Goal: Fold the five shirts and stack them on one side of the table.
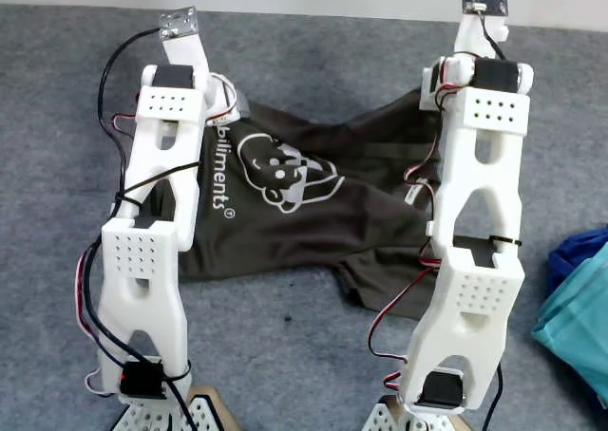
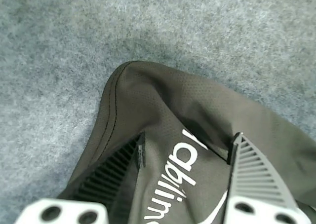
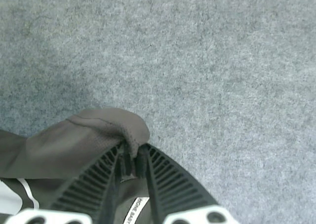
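Okay, your dark brown shirt [image 1: 285,213] with white print lies rumpled on the grey table [image 1: 285,51] between both arms. Your left gripper [image 2: 188,141] is spread over its printed edge. Your right gripper [image 3: 132,154] pinches a bunched fold of it. Blue clothes [image 1: 581,308] lie near the right arm.

Layout: one shirt spread on the table under both arms, more shirts off to its right.

The shirt [image 1: 313,241] lies on the table [image 1: 313,42]; the left arm [image 1: 157,213] stretches over its left part and the right arm [image 1: 480,213] over its right part. At the shirt's far left corner the left gripper [image 2: 185,169] stands over the cloth, one finger on each side of the printed letters [image 2: 180,184]. At the shirt's far right edge the right gripper [image 3: 131,160] has a fold of cloth between its fingers. A pile of other shirts [image 1: 579,308] lies to the right of the shirt, well apart.
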`<state>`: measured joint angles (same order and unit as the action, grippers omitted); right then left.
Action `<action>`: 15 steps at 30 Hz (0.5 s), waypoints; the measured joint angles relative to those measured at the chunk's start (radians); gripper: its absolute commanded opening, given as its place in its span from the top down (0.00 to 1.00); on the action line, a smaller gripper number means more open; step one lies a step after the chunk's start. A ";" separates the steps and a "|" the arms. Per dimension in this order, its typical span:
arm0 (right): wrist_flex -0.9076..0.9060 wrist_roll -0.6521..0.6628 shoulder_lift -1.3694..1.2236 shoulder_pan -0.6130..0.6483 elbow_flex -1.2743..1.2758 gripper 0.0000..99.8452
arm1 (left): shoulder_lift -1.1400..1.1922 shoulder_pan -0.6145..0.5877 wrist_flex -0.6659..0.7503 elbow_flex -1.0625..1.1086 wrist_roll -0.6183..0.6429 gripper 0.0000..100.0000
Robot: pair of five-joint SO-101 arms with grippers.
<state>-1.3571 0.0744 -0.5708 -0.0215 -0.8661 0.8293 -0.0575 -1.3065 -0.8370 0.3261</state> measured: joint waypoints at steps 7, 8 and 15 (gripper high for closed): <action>0.040 0.000 0.000 -0.023 0.000 0.99 | 0.005 -0.023 0.002 0.000 0.000 0.72; 0.055 0.000 0.000 -0.028 0.000 0.99 | 0.005 -0.026 0.002 0.000 0.000 0.72; 0.181 0.000 0.000 -0.068 0.000 0.99 | 0.005 -0.026 0.002 -0.008 0.000 0.72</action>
<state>-1.1761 0.0744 -0.5708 -0.0890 -0.8661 0.8339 -0.0836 -1.3050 -0.8447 0.3261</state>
